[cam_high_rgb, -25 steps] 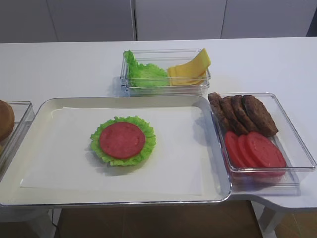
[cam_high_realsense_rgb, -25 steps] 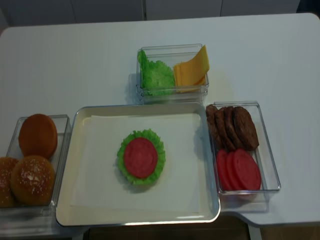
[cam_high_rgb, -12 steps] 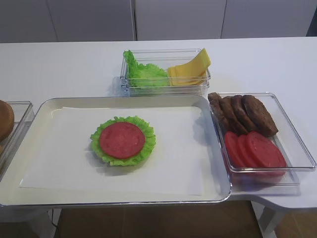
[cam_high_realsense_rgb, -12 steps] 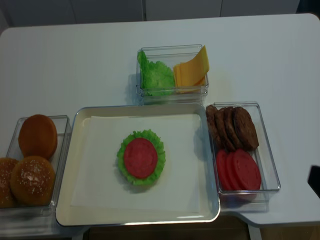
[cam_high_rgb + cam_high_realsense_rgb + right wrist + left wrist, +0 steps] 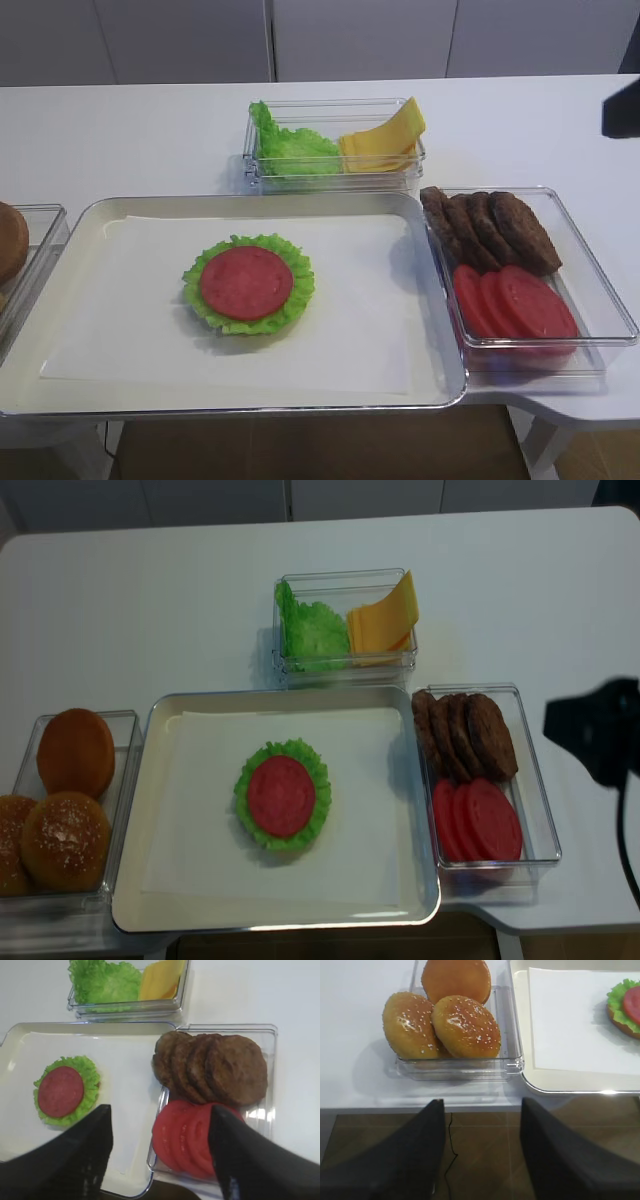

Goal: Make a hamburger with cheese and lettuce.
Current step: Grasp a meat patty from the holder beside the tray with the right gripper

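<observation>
Exterior high view: my right arm is showing only as a dark block at the 3 o'clock edge, upper right, so I cannot tell the finger state here. The hamburger [image 5: 248, 283] is sitting on white paper in the tray [image 5: 440, 330], tomato slice on top, green frill around it. The lettuce [image 5: 290, 148] and cheese [image 5: 385, 135] are sharing a clear bin [image 5: 335, 182] at 12 o'clock from the tray, lettuce left, cheese right. Patties [image 5: 490, 228] and tomato slices [image 5: 515, 302] are lying in a bin at 3 o'clock.

Right wrist view: my right gripper [image 5: 160, 1155] is hanging above the tomato slices, fingers [image 5: 240, 1160] spread wide, holding nothing, touching nothing. The hamburger [image 5: 62, 1091] is lying at 9 o'clock of the left finger tip. Patties [image 5: 212, 1067] are at 12 o'clock between my fingers.

Left wrist view: my left gripper [image 5: 480, 1155] is hovering off the table edge, fingers [image 5: 405, 1155] standing apart, nothing between them. Three buns [image 5: 445, 1015] are sitting in a clear bin at 12 o'clock. The hamburger's edge [image 5: 625, 1005] is peeking in at 2 o'clock.

Realsense view: my right arm [image 5: 595, 730] is hanging dark at 3 o'clock, just beside the patty bin [image 5: 545, 820]; fingers not visible here. The hamburger [image 5: 282, 795] is lying mid-tray; lettuce [image 5: 312, 628] and cheese [image 5: 385, 620] at 12 o'clock; buns [image 5: 65, 800] at 9 o'clock.
</observation>
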